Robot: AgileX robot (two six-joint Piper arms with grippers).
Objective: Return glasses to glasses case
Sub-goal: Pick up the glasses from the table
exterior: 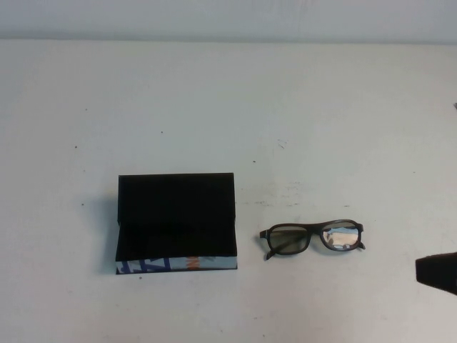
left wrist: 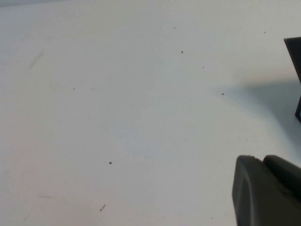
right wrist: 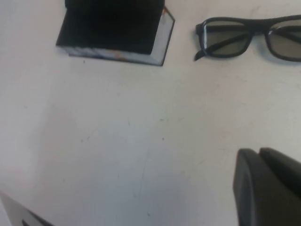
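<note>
The glasses case (exterior: 176, 214) stands open left of centre, with its black lid raised at the back and its light, blue and orange printed side facing front. The dark-framed glasses (exterior: 312, 238) lie flat on the table to its right, apart from it, temples folded. My right gripper (exterior: 437, 273) is at the right edge, right of the glasses and nearer the front, shut and empty. In the right wrist view the case (right wrist: 113, 26) and glasses (right wrist: 226, 40) lie beyond that gripper (right wrist: 258, 153). My left gripper (left wrist: 261, 160) is shut and empty above bare table, with a corner of the case (left wrist: 295, 56) nearby.
The white table (exterior: 228, 107) runs back to a pale wall at the far edge. A few small dark specks and scuffs mark its surface. A white edge with a dark mark (right wrist: 19, 212) shows in a corner of the right wrist view.
</note>
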